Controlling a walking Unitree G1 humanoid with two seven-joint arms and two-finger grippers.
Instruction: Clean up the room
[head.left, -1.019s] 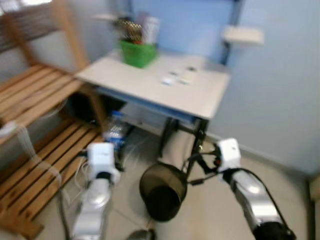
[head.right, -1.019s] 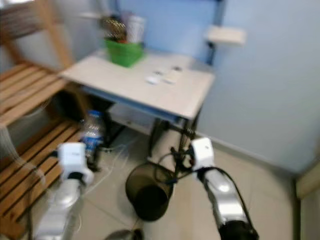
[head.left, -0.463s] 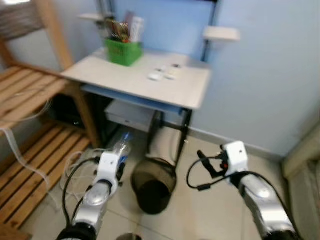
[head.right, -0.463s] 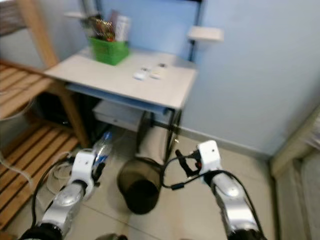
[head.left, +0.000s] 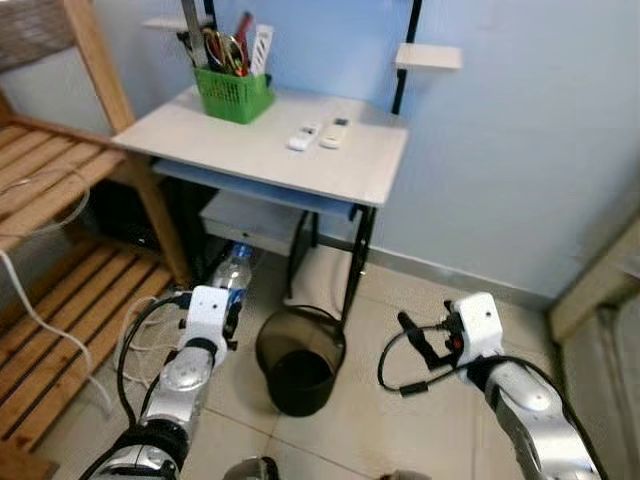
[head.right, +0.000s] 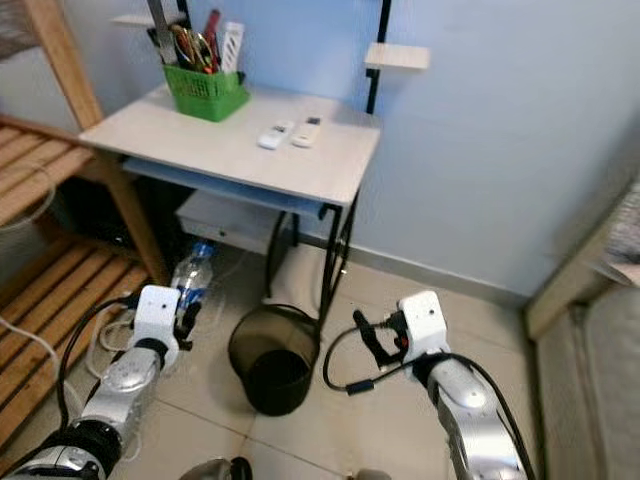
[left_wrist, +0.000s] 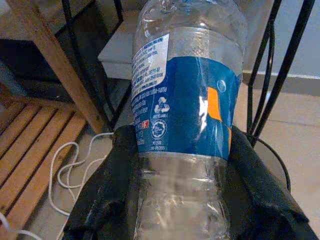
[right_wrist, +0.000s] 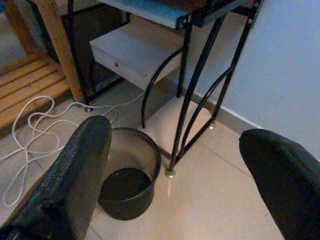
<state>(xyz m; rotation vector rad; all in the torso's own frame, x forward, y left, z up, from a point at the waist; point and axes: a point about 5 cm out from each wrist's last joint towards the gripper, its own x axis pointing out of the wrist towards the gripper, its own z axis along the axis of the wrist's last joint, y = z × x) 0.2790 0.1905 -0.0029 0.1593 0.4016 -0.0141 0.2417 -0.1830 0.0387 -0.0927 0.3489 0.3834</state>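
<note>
Item: your plastic bottle (left_wrist: 182, 115), clear with a blue label, clamped between the left gripper (left_wrist: 185, 200) fingers, held low beside the black waste bin (head.left: 300, 358) on the tiled floor. Your right gripper (right_wrist: 175, 175): fingers spread wide, empty, right of bin. Behind: desk (head.left: 250, 150) with green basket (head.left: 233, 95), two remotes (head.left: 320, 134).

The plastic bottle (left_wrist: 182, 115) runs off the left wrist view's edge, cap unseen, lower body masked by the left gripper's (left_wrist: 182, 200) black fingers (left_wrist: 107, 195). Tools in the green basket (head.left: 233, 97) include scissors. The bin (head.left: 300, 358) bottom sits in shadow.
</note>
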